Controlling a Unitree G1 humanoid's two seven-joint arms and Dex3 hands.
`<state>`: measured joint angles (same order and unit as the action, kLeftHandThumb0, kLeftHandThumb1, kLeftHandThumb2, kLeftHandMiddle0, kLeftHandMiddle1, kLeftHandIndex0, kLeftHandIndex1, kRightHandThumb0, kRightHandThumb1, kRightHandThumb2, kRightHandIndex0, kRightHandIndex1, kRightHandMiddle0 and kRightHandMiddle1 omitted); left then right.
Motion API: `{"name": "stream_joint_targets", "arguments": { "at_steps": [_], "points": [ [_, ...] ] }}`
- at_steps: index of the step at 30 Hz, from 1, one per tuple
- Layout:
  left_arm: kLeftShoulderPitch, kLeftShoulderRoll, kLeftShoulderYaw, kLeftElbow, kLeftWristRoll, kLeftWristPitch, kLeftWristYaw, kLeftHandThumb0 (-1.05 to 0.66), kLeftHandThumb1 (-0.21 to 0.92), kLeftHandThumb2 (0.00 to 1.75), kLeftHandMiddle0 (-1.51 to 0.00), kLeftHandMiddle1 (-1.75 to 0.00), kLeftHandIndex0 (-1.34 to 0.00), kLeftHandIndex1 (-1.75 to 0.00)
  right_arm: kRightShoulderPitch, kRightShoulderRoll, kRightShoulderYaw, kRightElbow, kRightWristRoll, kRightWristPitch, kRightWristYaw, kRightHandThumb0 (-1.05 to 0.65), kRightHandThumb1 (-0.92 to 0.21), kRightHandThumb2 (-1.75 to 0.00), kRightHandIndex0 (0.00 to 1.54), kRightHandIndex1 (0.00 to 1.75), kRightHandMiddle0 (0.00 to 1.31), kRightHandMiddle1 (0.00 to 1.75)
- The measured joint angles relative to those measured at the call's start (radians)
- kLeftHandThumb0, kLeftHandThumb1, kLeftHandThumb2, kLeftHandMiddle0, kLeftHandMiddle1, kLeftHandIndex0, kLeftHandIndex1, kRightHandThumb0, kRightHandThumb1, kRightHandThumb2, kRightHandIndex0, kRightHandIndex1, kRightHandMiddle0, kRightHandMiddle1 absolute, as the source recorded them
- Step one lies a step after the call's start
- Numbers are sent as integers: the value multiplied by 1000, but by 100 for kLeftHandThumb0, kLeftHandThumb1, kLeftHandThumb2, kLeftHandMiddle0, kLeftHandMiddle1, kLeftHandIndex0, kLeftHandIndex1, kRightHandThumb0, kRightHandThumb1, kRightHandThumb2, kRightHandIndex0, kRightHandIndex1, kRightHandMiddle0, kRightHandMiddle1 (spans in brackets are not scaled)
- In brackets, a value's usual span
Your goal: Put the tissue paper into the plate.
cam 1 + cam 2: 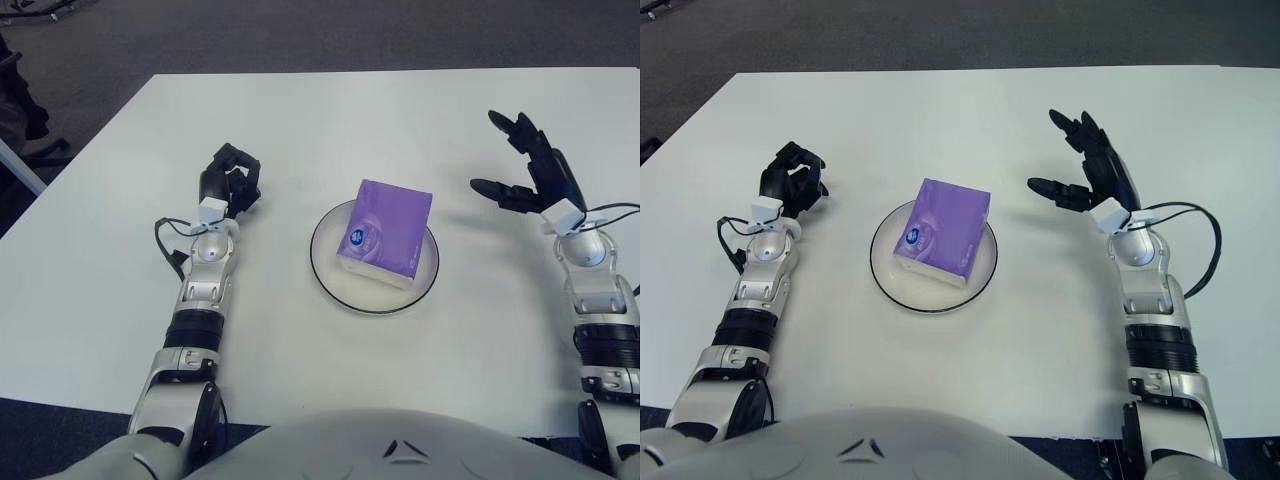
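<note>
white table [330, 120] holds tissue pack [386, 232] in plate [330, 282].

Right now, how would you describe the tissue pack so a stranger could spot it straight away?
On the white table, look midway between the robot's two arms for a round white plate with a thin dark rim. The tissue pack lies on it: a squarish purple packet with a small round blue and white label, the only coloured thing on the table.
</note>
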<state>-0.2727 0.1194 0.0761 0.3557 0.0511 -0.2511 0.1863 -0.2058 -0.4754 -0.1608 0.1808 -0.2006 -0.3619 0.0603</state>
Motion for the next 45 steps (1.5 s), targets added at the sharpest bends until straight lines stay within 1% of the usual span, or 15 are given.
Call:
{"name": "stream_joint_targets", "arguments": {
  "at_steps": [4, 9, 11, 12, 13, 14, 16, 18, 21, 24, 26, 29, 32, 38, 45],
  "points": [
    [0, 1, 0, 2, 0, -3, 0, -39, 92, 49, -91, -175, -63, -169, 12, 27, -10, 28, 55, -4, 0, -52, -92, -44, 63, 4, 46, 12],
    [-1, 3, -1, 5, 0, -6, 0, -39, 92, 49, -91, -175, -63, -169, 20, 56, -14, 51, 118, -13, 4, -41, -92, -44, 75, 7, 56, 17],
    [-1, 5, -1, 5, 0, -8, 0, -39, 92, 49, -91, -175, -63, -169, 20, 64, -21, 50, 151, -10, 9, -35, -92, -44, 79, 5, 54, 30],
    [-1, 6, -1, 5, 0, -8, 0, -39, 92, 49, -91, -175, -63, -169, 20, 70, -26, 46, 173, 1, 16, -35, -92, -45, 82, 4, 44, 79],
    [-1, 6, -1, 5, 0, -8, 0, -39, 92, 49, -91, -175, -63, -169, 20, 74, -31, 40, 195, 17, 25, -35, -92, -46, 83, 3, 36, 111],
    [-1, 7, -1, 5, 0, -8, 0, -39, 92, 49, -91, -175, -63, -169, 20, 80, -35, 34, 217, 37, 33, -35, -92, -46, 85, 3, 32, 132],
    [-1, 8, -1, 6, 0, -8, 0, -39, 92, 49, -91, -175, -63, -169, 23, 91, -42, 16, 264, 91, 49, -34, -92, -46, 87, 3, 29, 149],
    [-1, 8, -1, 6, 0, -8, -1, -39, 92, 49, -91, -175, -63, -169, 28, 102, -47, -6, 304, 150, 61, -34, -92, -45, 89, 4, 29, 156],
    [-1, 9, -1, 6, 0, -8, -1, -39, 92, 49, -91, -175, -63, -169, 36, 114, -52, -38, 348, 233, 69, -35, -92, -42, 94, 7, 31, 159],
    [-1, 9, -1, 6, 0, -8, -1, -39, 92, 49, -92, -175, -63, -169, 42, 121, -53, -59, 370, 287, 71, -35, -92, -39, 97, 14, 33, 159],
    [-1, 9, -1, 6, 0, -8, -1, -39, 92, 49, -92, -175, -63, -169, 44, 130, -52, -69, 374, 306, 69, -35, -92, -38, 85, 48, 35, 158],
    [-1, 9, -1, 7, 0, -8, -1, -39, 92, 49, -91, -175, -63, -169, 45, 138, -50, -73, 374, 321, 60, -35, -92, -37, 77, 72, 36, 157],
    [-1, 10, -1, 8, 0, -8, -1, -39, 92, 49, -91, -175, -64, -169, 44, 145, -42, -73, 370, 341, 43, -35, -92, -37, 74, 81, 36, 157],
    [-1, 11, -1, 10, 0, -8, -1, -39, 92, 48, -91, -175, -64, -169, 35, 158, -22, -72, 362, 383, 17, -35, -92, -37, 72, 89, 36, 158],
    [-1, 12, -2, 11, 0, -9, -1, -39, 92, 48, -91, -175, -64, -169, 10, 179, -2, -51, 356, 396, 3, -35, -92, -37, 67, 113, 35, 159]
  ]
}}
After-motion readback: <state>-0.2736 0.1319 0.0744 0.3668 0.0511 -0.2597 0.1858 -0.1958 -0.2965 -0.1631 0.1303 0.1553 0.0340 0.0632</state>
